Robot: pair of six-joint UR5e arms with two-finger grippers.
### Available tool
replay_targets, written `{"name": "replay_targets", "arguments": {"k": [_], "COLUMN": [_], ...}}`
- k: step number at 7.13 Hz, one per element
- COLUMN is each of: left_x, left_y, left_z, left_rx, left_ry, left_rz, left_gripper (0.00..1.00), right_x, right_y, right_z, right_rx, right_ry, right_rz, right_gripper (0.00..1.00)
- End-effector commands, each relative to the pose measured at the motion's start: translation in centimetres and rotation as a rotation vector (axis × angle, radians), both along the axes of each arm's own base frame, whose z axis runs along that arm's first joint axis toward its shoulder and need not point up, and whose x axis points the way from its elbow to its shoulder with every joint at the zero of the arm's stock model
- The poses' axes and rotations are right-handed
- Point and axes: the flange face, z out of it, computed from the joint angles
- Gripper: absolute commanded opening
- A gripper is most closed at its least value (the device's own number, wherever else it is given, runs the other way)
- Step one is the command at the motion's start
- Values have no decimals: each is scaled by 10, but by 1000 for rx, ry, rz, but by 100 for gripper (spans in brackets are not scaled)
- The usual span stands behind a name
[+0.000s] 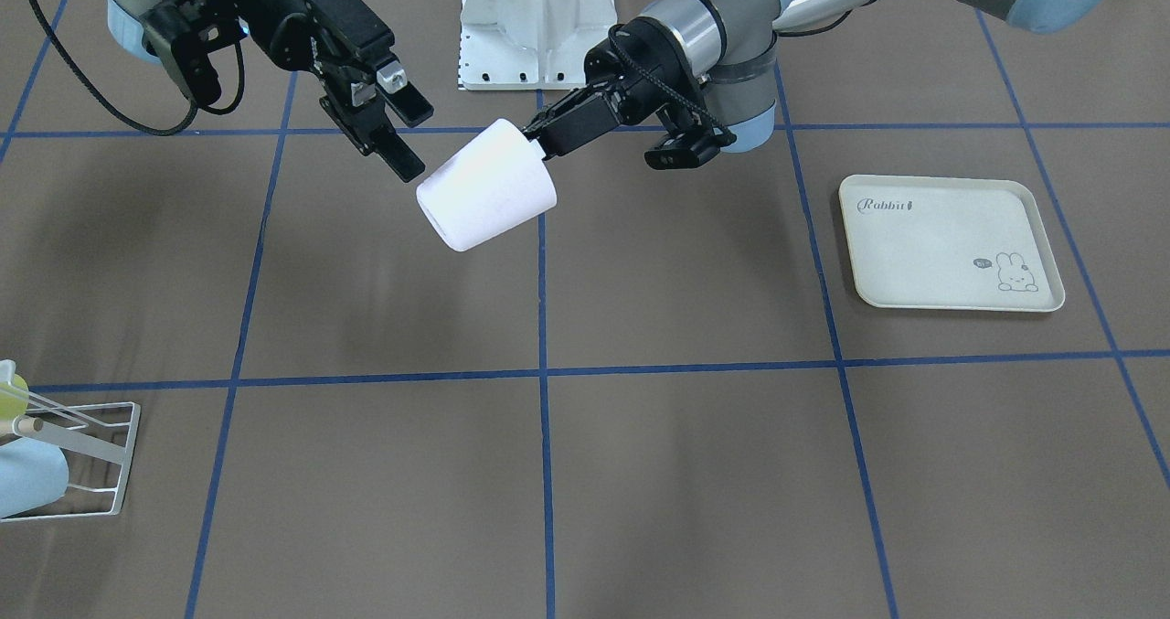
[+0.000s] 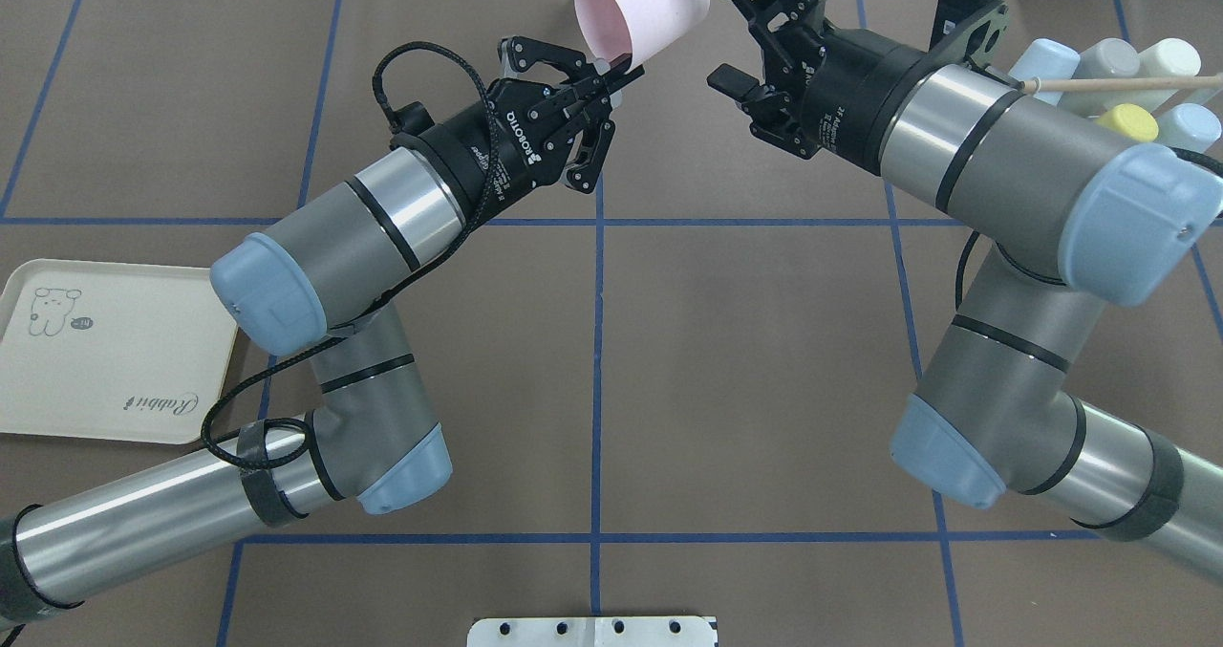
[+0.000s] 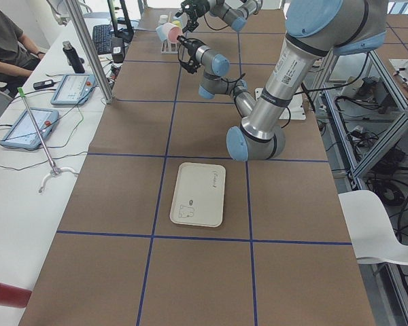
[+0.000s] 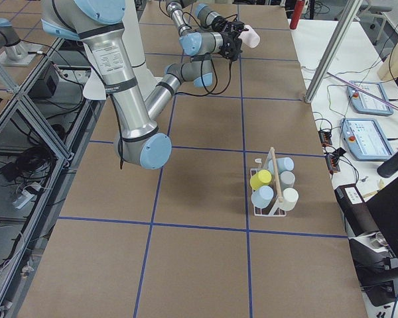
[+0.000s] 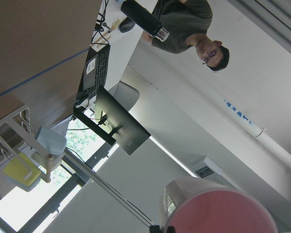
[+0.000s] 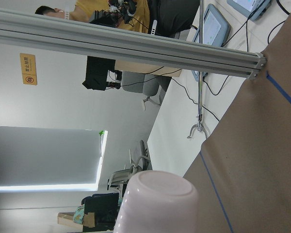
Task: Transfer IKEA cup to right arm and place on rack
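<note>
Cup [image 1: 486, 185] is in the air above the surface [image 1: 686, 436], tilted, between the two arms. Left tool [image 1: 537, 140] is pinched on its rim, at the open end. Right tool [image 1: 411, 136] has its jaws wide, just beside the cup's closed end and not clamped on it. Rack [image 1: 91, 459] stands well apart on the right side of the surface, carrying other cups [image 4: 278, 182]. Tray [image 1: 951, 244] lies on the left side.

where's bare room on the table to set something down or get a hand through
Bare table between the tray and the rack. Crowded: the rack, holding other cups, and the air above mid-table, where the left gripper holds the cup beside the open right gripper.
</note>
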Motion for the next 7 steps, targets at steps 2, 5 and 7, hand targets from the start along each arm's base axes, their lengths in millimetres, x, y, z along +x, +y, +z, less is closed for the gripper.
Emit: {"name": "replay_targets", "arguments": {"k": [2,5,7], "left_x": [7,12,13], "left_y": [7,14,15], "left_z": [-13,-17,-17], "left_rx": [5,8,9], "left_ry": [12,19,21], "left_rz": [15,29,30], "left_gripper": [0,0,0], "right_x": [-5,-7,-8], "right_y": [-3,-5,-5], "right_z": [1,-1,0], "right_rx": [-4,-4,-5], "right_ry": [4,4,6], "right_rz": [1,1,1], "right_gripper": [100,98,98]}}
